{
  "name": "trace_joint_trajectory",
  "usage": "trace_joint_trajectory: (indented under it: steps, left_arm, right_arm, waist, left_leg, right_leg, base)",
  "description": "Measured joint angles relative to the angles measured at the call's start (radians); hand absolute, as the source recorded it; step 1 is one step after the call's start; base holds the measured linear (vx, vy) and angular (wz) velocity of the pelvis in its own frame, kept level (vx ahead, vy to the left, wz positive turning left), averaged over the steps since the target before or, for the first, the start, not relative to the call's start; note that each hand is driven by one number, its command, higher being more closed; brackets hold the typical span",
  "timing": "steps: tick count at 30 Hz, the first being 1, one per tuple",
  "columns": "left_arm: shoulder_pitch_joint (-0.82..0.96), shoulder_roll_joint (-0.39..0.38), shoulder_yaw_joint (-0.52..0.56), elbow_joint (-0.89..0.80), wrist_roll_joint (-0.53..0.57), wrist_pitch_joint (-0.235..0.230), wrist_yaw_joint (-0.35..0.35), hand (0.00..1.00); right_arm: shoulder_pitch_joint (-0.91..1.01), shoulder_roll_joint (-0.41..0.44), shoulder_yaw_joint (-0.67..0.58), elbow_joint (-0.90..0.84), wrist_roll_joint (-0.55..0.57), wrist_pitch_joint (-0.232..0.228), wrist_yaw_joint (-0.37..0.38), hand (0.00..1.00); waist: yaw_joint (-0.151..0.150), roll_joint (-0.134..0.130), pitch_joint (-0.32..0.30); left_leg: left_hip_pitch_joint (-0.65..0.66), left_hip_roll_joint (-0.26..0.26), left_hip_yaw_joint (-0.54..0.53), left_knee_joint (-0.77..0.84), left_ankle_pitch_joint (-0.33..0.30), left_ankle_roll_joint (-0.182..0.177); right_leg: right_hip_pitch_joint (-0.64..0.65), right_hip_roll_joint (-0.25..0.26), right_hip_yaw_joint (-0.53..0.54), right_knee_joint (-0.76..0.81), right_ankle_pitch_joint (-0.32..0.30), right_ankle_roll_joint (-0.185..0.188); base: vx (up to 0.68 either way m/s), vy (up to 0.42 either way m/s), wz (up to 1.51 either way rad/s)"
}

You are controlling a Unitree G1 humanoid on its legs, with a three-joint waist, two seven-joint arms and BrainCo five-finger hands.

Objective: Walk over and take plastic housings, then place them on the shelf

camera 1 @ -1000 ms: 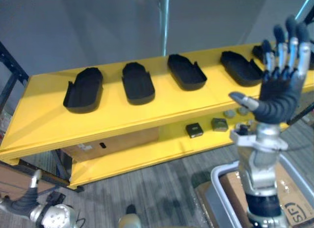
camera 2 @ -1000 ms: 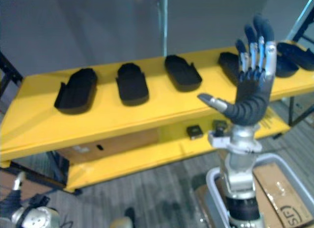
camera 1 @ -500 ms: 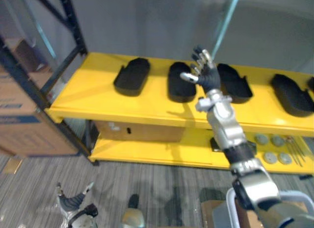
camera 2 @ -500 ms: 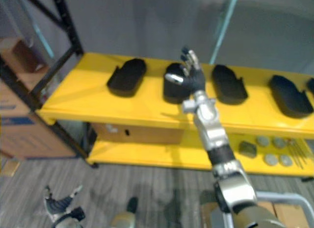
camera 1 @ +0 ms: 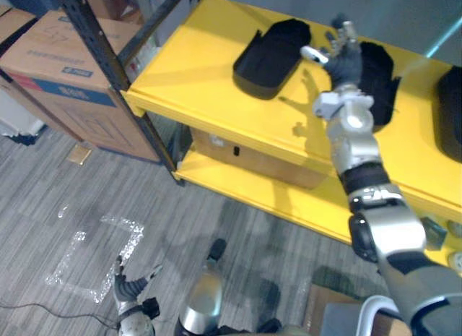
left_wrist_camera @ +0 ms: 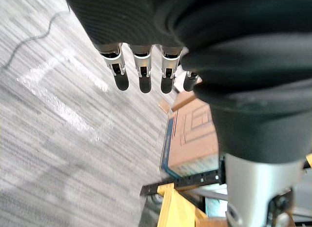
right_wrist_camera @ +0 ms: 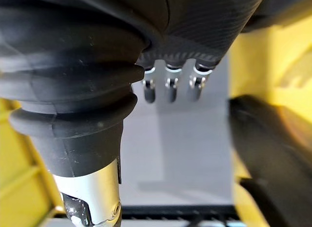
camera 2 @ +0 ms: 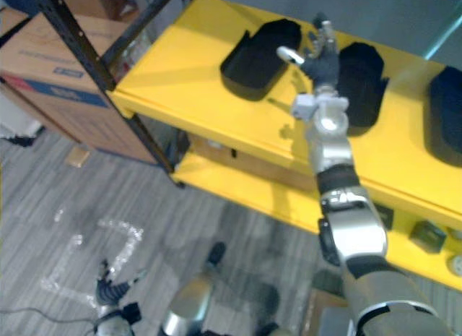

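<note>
Nothing held: hovers with right hand [camera 1: 341,58] spread wide at one o'clock, left hand [camera 1: 131,291] slack at seven; seems light, stiff, so pinch housing [camera 1: 271,54] by rim.

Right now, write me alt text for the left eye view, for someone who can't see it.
The robot's right hand, open and empty, reaches up before a yellow shelf, between two black plastic housings lying on its top level. A cardboard box stands beside the shelf, and the left hand hangs open low over the floor.
</note>
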Motion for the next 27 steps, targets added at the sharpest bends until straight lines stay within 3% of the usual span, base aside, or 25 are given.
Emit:
trace_joint_trajectory:
  steps: [3,5,6,8,9,10,11,12,15,16,19,23,27]
  left_arm:
    - [0.005,0.010,-0.002,0.000,0.002,-0.011,-0.030,0.00]
    - [0.026,0.046,-0.022,0.001,0.009,-0.011,-0.039,0.00]
    - [0.028,0.066,-0.031,0.001,0.009,-0.011,-0.037,0.00]
    - [-0.019,0.098,-0.027,-0.004,-0.025,-0.003,-0.018,0.00]
    - [-0.037,0.118,-0.023,-0.007,-0.050,-0.002,-0.013,0.00]
    - [-0.082,0.143,-0.021,-0.016,-0.083,0.006,-0.008,0.00]
    - [-0.096,0.130,-0.021,-0.017,-0.095,0.010,0.001,0.00]
    - [-0.116,0.102,-0.017,-0.010,-0.125,0.015,0.027,0.00]
    - [-0.116,0.079,-0.018,-0.003,-0.163,0.034,0.044,0.00]
    - [-0.106,0.058,-0.006,-0.003,-0.169,0.035,0.041,0.00]
    - [-0.087,0.030,-0.013,-0.001,-0.156,0.020,0.009,0.00]
    - [-0.077,0.011,-0.072,0.004,-0.156,-0.004,-0.016,0.00]
    - [-0.079,0.010,-0.081,0.026,-0.152,-0.011,-0.015,0.00]
  right_arm:
    - [0.097,0.005,-0.004,-0.054,-0.041,0.000,-0.017,0.00]
    - [0.177,0.024,-0.008,-0.074,-0.056,0.001,-0.038,0.00]
    - [0.190,0.030,-0.008,-0.075,-0.063,0.000,-0.049,0.00]
    - [0.176,0.030,-0.010,-0.096,-0.063,-0.016,-0.060,0.00]
    - [0.163,0.039,-0.010,-0.097,-0.067,-0.025,-0.064,0.00]
    - [0.137,0.032,-0.014,-0.100,-0.083,-0.042,-0.070,0.00]
    - [0.139,0.029,-0.017,-0.106,-0.084,-0.051,-0.073,0.00]
    - [0.152,0.050,-0.044,-0.109,-0.084,-0.061,-0.080,0.00]
    - [0.157,0.060,-0.045,-0.109,-0.082,-0.050,-0.077,0.00]
    - [0.135,0.060,-0.046,-0.109,-0.081,-0.049,-0.078,0.00]
    - [0.071,0.053,-0.046,-0.102,-0.080,-0.049,-0.073,0.00]
    - [0.012,0.014,-0.045,-0.056,-0.078,-0.060,-0.054,0.00]
    - [-0.049,0.007,-0.027,-0.051,-0.083,-0.101,-0.054,0.00]
  waist:
    - [-0.015,-0.009,0.005]
    - [-0.029,-0.007,0.007]
    - [-0.041,0.007,0.013]
    - [-0.049,0.003,0.014]
    - [-0.049,-0.021,0.016]
    - [-0.075,-0.071,0.036]
    - [-0.076,-0.039,0.054]
    - [-0.080,0.010,0.092]
    - [-0.070,0.001,0.095]
    - [-0.070,0.001,0.095]
    - [-0.074,0.008,0.098]
    - [-0.082,0.020,0.103]
    - [-0.097,0.026,0.105]
  left_leg:
    - [0.023,-0.020,0.004,0.076,-0.070,0.013]
    - [0.076,-0.010,0.002,0.114,-0.119,0.024]
    - [0.089,0.018,-0.001,0.118,-0.129,0.025]
    - [0.050,0.066,-0.010,0.103,-0.138,0.013]
    - [0.030,0.063,0.003,0.093,-0.158,0.002]
    - [-0.101,0.026,0.090,0.439,-0.229,0.090]
    - [-0.117,0.057,0.123,0.542,-0.305,0.084]
    - [-0.085,0.107,0.139,0.547,-0.406,0.009]
    - [-0.090,0.104,0.128,0.459,-0.359,-0.010]
    - [-0.081,0.106,0.117,0.356,-0.295,-0.017]
    - [-0.063,0.113,0.118,0.236,-0.219,-0.033]
    - [-0.031,0.122,0.117,0.202,-0.195,-0.032]
    - [-0.009,0.120,0.118,0.205,-0.195,-0.032]
  right_leg:
    - [0.007,-0.046,0.030,0.117,0.006,-0.009]
    - [-0.022,-0.065,0.129,0.272,0.053,-0.084]
    - [-0.073,-0.049,0.197,0.330,0.003,-0.098]
    - [-0.168,0.038,0.270,0.206,-0.068,-0.116]
    - [-0.196,0.057,0.290,0.117,-0.072,-0.123]
    - [-0.243,0.024,0.318,0.084,-0.025,-0.070]
    - [-0.239,0.042,0.320,0.104,-0.011,-0.070]
    - [-0.233,0.074,0.329,0.164,-0.006,-0.059]
    - [-0.258,0.080,0.321,0.127,0.007,-0.068]
    - [-0.258,0.095,0.298,0.068,0.030,-0.080]
    - [-0.275,0.110,0.285,0.034,0.055,-0.085]
    - [-0.241,0.121,0.278,0.026,0.058,-0.089]
    - [-0.203,0.122,0.279,0.010,0.058,-0.089]
  base:
    - [0.03,0.043,-0.04]
    - [0.02,0.051,-0.18]
    - [-0.03,-0.008,-0.17]
    - [-0.10,-0.045,-0.10]
    - [-0.13,-0.052,0.13]
    - [-0.10,-0.053,0.28]
    - [-0.15,-0.041,0.28]
    - [-0.08,-0.012,0.03]
    - [0.01,-0.105,0.15]
    - [0.08,-0.157,0.34]
    - [0.11,-0.140,0.18]
    - [0.13,-0.084,0.14]
    - [0.09,-0.026,0.10]
